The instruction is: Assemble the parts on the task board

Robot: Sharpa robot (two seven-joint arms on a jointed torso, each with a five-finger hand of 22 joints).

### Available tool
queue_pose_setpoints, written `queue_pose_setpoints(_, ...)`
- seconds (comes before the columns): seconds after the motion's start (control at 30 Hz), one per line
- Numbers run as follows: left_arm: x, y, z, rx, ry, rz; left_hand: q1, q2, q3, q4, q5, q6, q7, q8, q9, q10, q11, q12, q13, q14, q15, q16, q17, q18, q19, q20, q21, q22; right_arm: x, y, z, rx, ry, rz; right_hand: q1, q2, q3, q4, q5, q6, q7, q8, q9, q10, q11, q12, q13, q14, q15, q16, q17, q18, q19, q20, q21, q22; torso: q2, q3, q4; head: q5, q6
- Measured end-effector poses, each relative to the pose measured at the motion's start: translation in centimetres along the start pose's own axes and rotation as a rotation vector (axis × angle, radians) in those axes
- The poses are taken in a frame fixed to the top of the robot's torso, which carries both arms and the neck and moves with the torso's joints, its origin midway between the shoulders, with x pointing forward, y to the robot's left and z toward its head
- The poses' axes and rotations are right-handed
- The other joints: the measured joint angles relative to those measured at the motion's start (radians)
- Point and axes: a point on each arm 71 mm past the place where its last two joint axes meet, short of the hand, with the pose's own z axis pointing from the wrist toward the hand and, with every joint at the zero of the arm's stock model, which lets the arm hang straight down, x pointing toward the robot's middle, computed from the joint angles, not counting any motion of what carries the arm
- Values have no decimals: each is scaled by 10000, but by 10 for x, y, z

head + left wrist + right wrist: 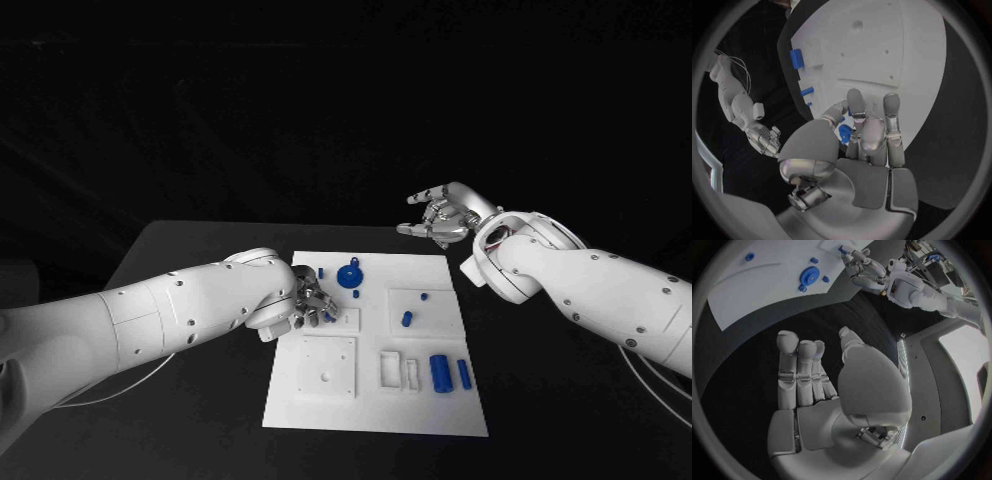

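Left hand (296, 305) fingers (856, 107) were curled in the air above the left part of the task board (378, 420), closed around a small blue part (845, 134); the left wrist view showed it pinched between thumb and fingers. Most of that part was hidden by the fingers, so its shape and which way it pointed could not be told. Right hand (444, 215) fingers (798, 372) were spread apart, lightly bent, holding nothing, hovering over the bare desk (202, 245) just past the board's far right corner.

The board lay flat on the black desk, long side running away from the robot. The room behind was dark, nothing readable.

On the board: a round blue part (351, 275) with a stub near the far edge; a short blue peg (407, 319) near the middle, long axis roughly along the board's length; two blue cylinders (440, 374) lying side by side at near right, long axes also along the board's length. A small blue dot (424, 296) sat in the right raised square, too small to identify. White square block (327, 367) at near left.
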Motion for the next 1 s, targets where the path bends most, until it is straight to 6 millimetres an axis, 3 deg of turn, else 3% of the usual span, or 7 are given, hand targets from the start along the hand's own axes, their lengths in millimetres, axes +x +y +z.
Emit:
queue_pose_setpoints(0.27,1,-1,-1,34,-33,200,79,52,-114,61,-248,0,0,-23,209,0,0,0,-27,0,1,0,-68,0,41,1,-126,154,0,0,0,0,20,5,0,0,0,0,0,0,0,0,-1,0,0,0,0,0,0,0,0,0,0,0,0,8,-2,0,0,0,5)
queue_pose_setpoints(1.0,1,-2,0,-12,-201,542,91,42,-165,111,-365,0,0,4,951,0,0,-1,-63,13,19,0,-133,0,72,-1,-371,385,1,0,1,31,88,5,0,0,0,0,-1,0,0,0,-1,0,0,0,1,0,0,0,-7,0,0,0,0,6,-1,3,0,-7,2)
